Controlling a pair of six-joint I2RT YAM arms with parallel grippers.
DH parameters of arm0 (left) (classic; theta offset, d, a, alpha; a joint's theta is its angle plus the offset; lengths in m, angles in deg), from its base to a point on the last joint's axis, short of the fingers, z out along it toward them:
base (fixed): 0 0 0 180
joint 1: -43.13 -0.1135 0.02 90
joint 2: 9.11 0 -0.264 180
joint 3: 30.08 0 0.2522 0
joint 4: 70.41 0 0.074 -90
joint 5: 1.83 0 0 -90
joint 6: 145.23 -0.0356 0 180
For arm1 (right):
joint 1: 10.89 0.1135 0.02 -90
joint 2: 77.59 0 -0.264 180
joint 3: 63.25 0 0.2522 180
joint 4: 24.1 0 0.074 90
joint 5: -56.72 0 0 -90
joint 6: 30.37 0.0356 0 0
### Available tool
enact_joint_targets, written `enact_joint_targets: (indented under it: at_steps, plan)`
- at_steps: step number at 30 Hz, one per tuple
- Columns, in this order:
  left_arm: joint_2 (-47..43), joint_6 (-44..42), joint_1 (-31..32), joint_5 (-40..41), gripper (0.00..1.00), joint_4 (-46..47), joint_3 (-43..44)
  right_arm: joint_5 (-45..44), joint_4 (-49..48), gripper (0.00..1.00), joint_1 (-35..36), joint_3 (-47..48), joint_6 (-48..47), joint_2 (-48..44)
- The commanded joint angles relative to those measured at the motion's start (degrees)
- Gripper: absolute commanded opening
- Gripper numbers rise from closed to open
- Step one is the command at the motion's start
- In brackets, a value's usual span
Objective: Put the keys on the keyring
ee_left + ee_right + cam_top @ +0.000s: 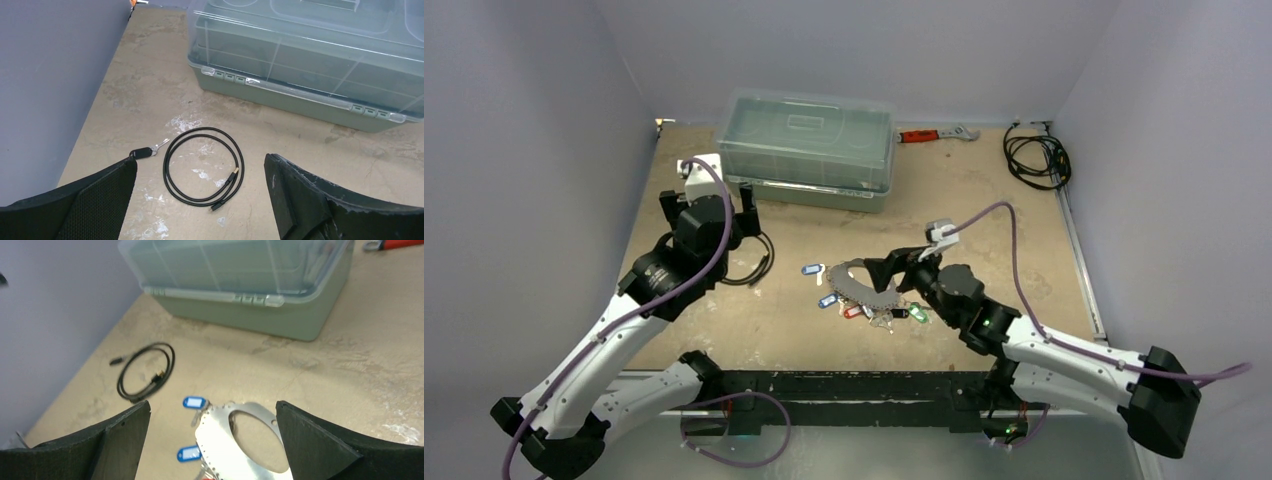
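The keyring is a wide flat silver ring lying on the table at the centre. It shows large in the right wrist view. Keys with tags lie round its rim: two blue tags at its left, and a red and a green tag at its near side. My right gripper is open well above the table, and its fingers do not straddle the ring. My left gripper is open and empty above the black cable loop.
A grey-green toolbox with a clear lid stands at the back. An orange-handled wrench lies to its right and a black cable bundle at the back right. A small key with a black fob lies left of the cable loop.
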Motion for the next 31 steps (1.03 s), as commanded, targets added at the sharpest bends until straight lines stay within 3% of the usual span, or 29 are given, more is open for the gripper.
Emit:
enact_joint_targets:
  at_steps: [1,8,31]
  plan:
    - [0.8,-1.8,-2.4,-4.7,0.96,2.7,0.1,6.3,6.2,0.99,0.0,6.5,-1.9,5.6]
    - [1.8,-1.8,-3.8,-6.4,0.95,2.8,0.4,5.4,20.9,0.99,0.0,15.9,0.5,15.1]
    - [1.4,-1.8,-4.9,-7.5,0.92,2.4,0.2,9.3,15.3,0.99,0.0,11.7,-0.5,12.3]
